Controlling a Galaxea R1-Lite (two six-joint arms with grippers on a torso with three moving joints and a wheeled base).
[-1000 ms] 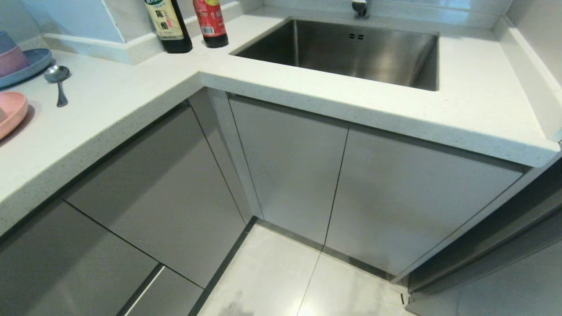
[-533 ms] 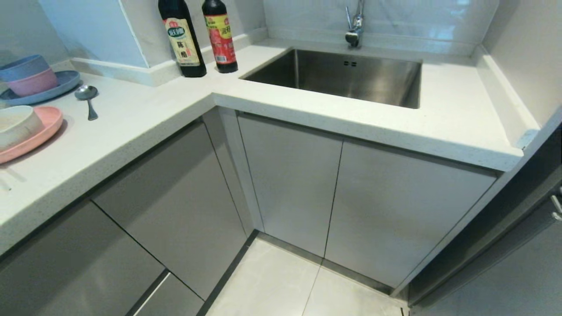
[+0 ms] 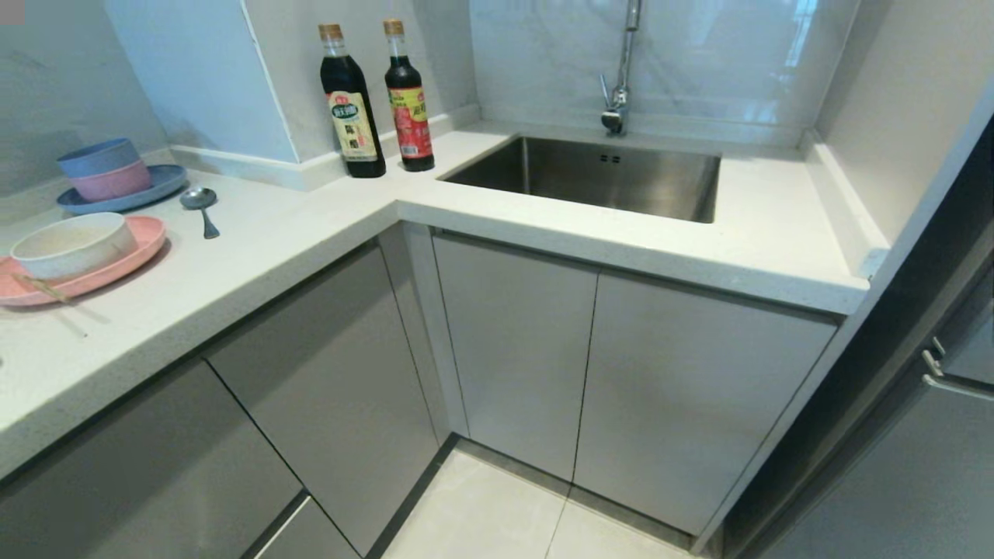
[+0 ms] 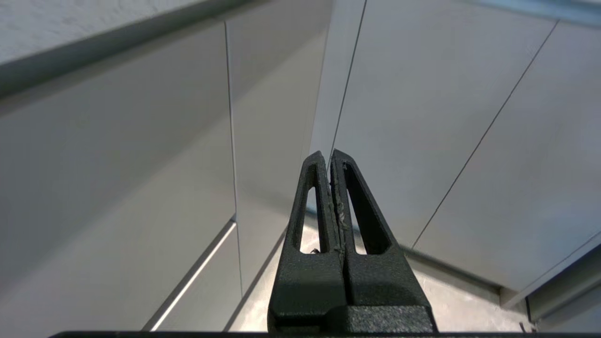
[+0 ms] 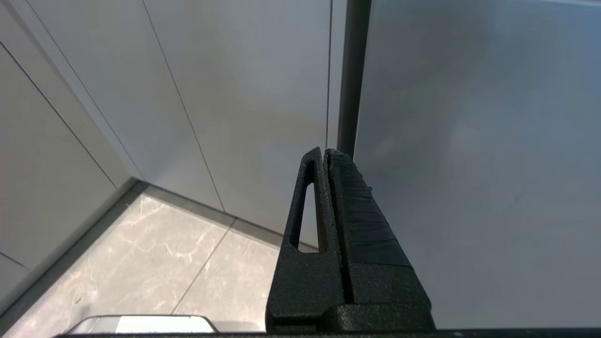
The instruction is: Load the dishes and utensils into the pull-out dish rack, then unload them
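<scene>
On the counter at the far left, a small white bowl [image 3: 71, 244] sits on the wide pink plate [image 3: 140, 244]. Light wooden chopsticks [image 3: 48, 291] lean across the plate's near rim. A silver spoon [image 3: 200, 206] lies behind the plate on the counter. The pull-out dish rack is out of view. Neither arm shows in the head view. My left gripper [image 4: 327, 157] is shut and empty, low in front of grey cabinet fronts. Down by the cabinets too, my right gripper [image 5: 324, 154] is shut, with nothing in it.
A blue plate [image 3: 159, 186] with stacked blue and pink bowls [image 3: 105, 169] stands at the back left. Two dark bottles [image 3: 351, 105] stand in the corner beside the steel sink [image 3: 598, 175] and its tap [image 3: 619, 97]. Grey cabinet doors [image 3: 621, 388] and drawers [image 3: 311, 373] sit below, above tiled floor [image 3: 497, 520].
The whole head view has tilted upward: the counter, bottles and sink sit lower in the picture, and more of the white bowl, pink plate and chopsticks shows. Nothing on the counter moved.
</scene>
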